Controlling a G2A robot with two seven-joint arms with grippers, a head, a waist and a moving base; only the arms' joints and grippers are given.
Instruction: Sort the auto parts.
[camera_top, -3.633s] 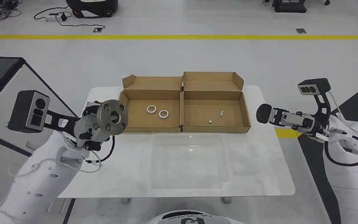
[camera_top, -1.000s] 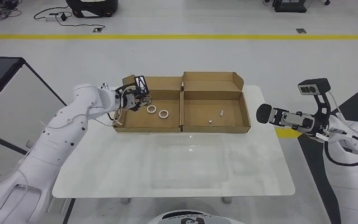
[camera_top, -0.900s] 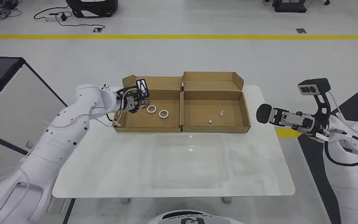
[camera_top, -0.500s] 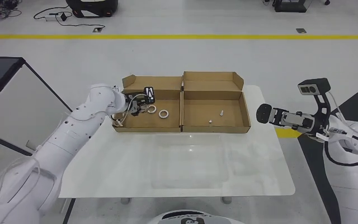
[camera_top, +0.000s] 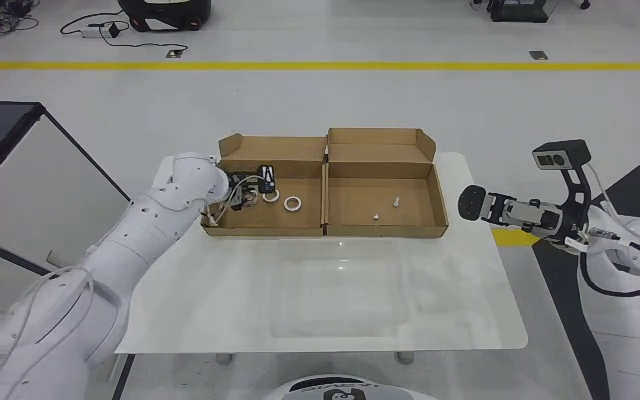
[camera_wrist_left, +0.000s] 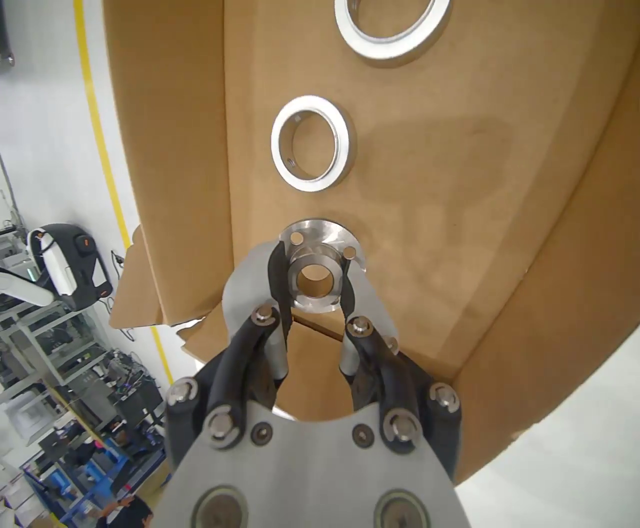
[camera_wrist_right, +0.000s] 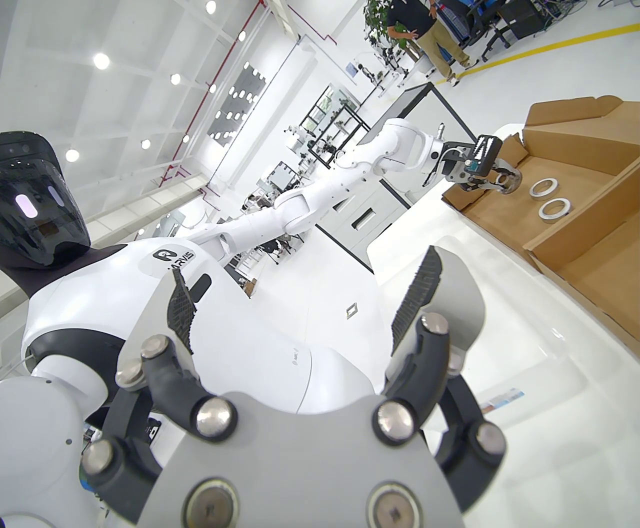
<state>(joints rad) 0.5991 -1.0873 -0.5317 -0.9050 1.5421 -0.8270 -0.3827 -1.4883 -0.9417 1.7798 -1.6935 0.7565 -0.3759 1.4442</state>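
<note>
Inside left box (camera_top: 305, 180) — 2 rings (camera_wrist_left: 313, 150), 1 flange (camera_wrist_left: 320, 235) gripped by left hand (camera_wrist_left: 312, 274) | right hand (camera_wrist_right: 304, 286) spread, empty

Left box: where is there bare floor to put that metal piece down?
Bare floor lies between the farther ring and the wall shared with the right box, and along the left box's front wall. It is crowded where the left pincer holds the flanged part right beside the nearer ring.
</note>
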